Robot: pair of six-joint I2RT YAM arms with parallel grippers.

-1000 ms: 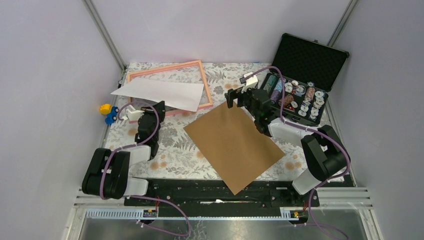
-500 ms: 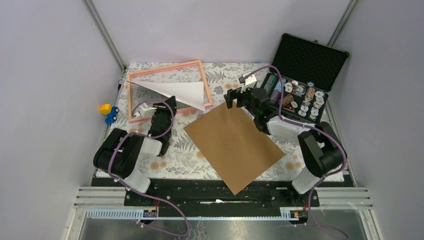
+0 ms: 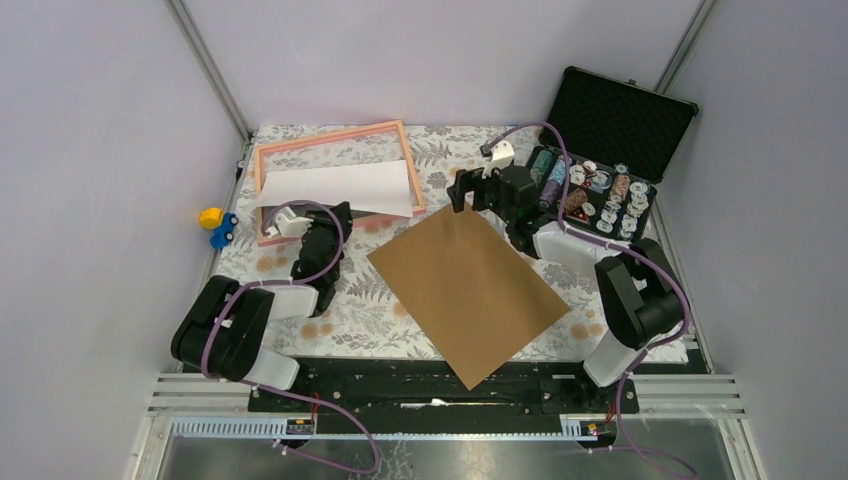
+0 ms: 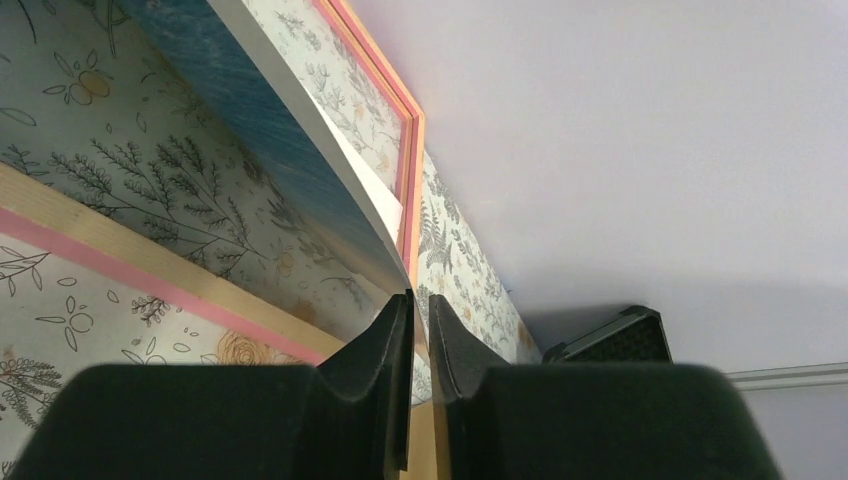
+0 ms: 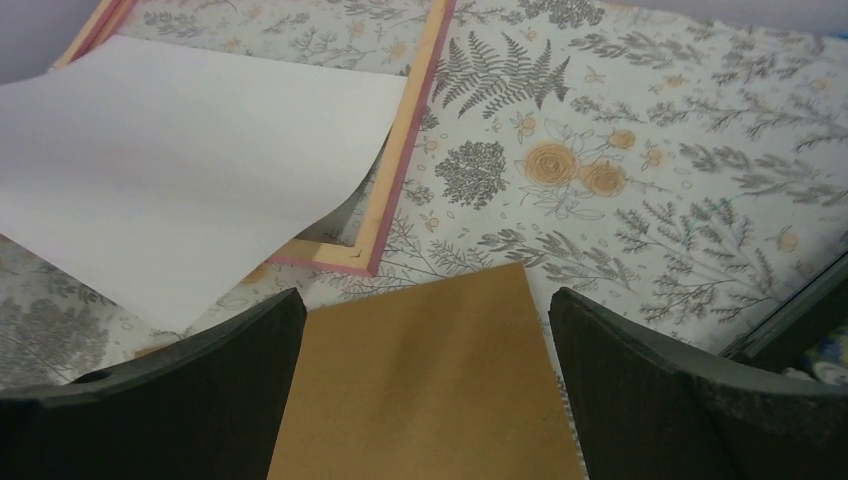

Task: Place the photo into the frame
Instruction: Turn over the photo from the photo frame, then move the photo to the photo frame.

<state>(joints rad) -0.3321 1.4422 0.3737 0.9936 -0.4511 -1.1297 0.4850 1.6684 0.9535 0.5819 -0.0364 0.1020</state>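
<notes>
The photo (image 3: 340, 187) lies white back up over the salmon-pink frame (image 3: 330, 133) at the back left, its near edge raised above the frame's near rail. My left gripper (image 3: 338, 212) is at that near edge. In the left wrist view the gripper (image 4: 418, 297) is shut on the photo's edge, and the blue underside of the photo (image 4: 260, 90) slopes up over the frame (image 4: 150, 275). My right gripper (image 3: 462, 192) is open and empty, above the far corner of the brown backing board (image 3: 465, 285). In the right wrist view the gripper (image 5: 425, 300) faces the photo (image 5: 190, 160) and the frame (image 5: 400, 160).
An open black case (image 3: 610, 150) with several small spools stands at the back right, next to my right arm. A yellow and blue toy (image 3: 215, 225) lies at the left table edge. Grey walls close in the back and both sides.
My left gripper has moved right and toward the frame with the photo. The photo stuck out past the frame's left rail, twisted, and now lies inside the frame's outline. The right gripper sank slightly.
</notes>
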